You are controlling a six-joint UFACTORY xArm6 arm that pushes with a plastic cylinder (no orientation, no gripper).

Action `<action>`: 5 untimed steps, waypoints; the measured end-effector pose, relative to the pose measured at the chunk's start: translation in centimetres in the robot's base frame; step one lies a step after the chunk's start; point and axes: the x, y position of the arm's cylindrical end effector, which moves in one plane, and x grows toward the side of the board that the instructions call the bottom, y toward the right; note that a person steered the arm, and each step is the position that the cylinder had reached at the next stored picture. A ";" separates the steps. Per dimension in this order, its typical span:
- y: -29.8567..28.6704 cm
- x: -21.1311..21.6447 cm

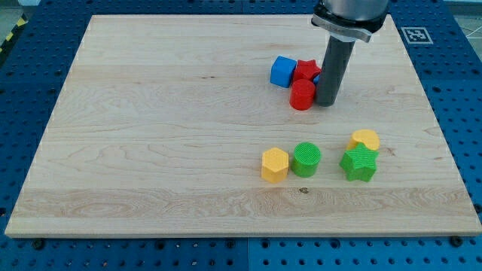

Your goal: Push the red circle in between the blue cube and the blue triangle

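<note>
Right now our tip (pixel 327 103) sits on the counter (pixel 151 150) just to the view's right of the red circle (pixel 302 95), touching it or nearly so. Our tool is a bare rod: it has nothing to open or close and holds nothing. The red circle lies below the red star (pixel 306 70), with the blue cube (pixel 283 71) up and to the view's left. A sliver of blue (pixel 317 77) shows behind the rod, likely the blue triangle, mostly hidden. Well below sit a yellow hexagon (pixel 275 165), green circle (pixel 306 159), green star (pixel 358 163) and another yellow block (pixel 365 140).

We judge the red circle light, rigid and quick to slide on smooth wood. Being round, it will roll off an off-centre push, so contact should fall squarely on its side wall, opposite the gap.
</note>
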 end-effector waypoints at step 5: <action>-4.0 -1.5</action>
